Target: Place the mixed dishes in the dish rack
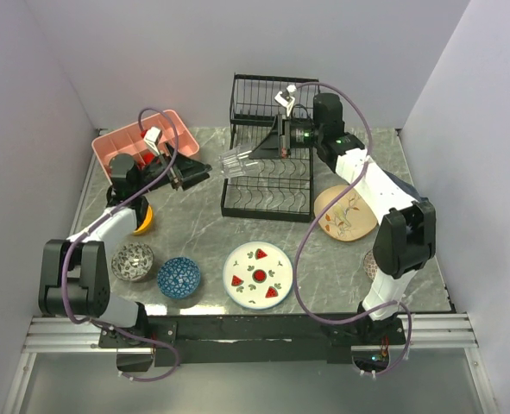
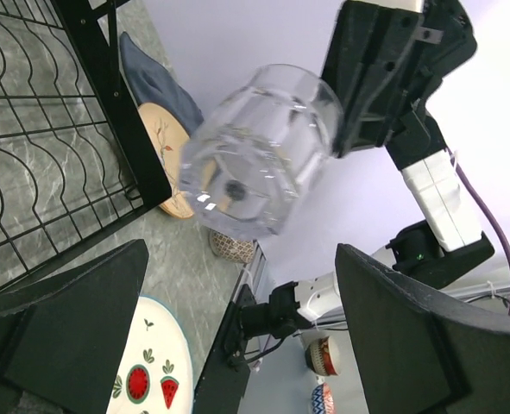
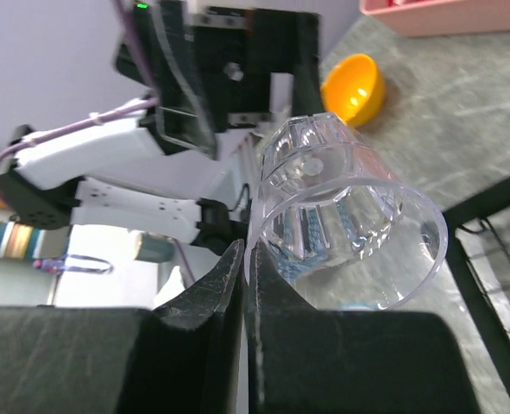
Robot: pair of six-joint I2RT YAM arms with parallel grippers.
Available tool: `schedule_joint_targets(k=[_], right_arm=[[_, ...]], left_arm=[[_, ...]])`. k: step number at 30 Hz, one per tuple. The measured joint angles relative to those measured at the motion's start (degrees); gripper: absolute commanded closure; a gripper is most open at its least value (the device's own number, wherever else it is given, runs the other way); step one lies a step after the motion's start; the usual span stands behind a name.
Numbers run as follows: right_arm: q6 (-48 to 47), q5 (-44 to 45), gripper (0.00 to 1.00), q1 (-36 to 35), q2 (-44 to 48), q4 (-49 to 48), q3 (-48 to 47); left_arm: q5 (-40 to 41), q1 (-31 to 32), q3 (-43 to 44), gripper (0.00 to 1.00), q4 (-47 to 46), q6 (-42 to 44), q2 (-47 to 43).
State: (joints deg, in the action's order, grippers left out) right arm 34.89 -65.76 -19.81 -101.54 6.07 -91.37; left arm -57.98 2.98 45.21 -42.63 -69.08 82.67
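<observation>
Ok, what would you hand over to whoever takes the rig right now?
Right gripper: shut on the rim of the clear glass, glass sideways at the left edge of the dish rack.
Left gripper: open, empty, left of the rack.
Done: no dish seen in the rack.
On the table: orange bowl, grey bowl, blue bowl, watermelon plate, bird plate.
Left: place the glass, then load those.

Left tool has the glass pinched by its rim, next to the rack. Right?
No: the right tool pinches the glass by its rim, next to the rack; the left tool is open and empty. The right wrist view shows it.
</observation>
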Motion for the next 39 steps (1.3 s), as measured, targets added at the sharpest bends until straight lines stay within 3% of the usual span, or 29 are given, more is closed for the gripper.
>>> schedule_joint_targets(k=[17, 29, 39], right_arm=[[9.6, -4.2, 1.0, -1.6, 0.0, -10.8, 1.9], [10.3, -6.1, 1.0, 0.9, 0.5, -10.7, 4.6], [11.8, -6.1, 1.0, 0.4, 0.5, -11.3, 5.7]], left_arm=[[-0.6, 1.1, 1.9, 0.04, -6.2, -9.1, 6.1], [-1.3, 0.3, 1.9, 0.04, -12.0, -18.3, 7.1], [-0.9, 2.0, 1.9, 0.04, -12.8, -19.6, 7.9]])
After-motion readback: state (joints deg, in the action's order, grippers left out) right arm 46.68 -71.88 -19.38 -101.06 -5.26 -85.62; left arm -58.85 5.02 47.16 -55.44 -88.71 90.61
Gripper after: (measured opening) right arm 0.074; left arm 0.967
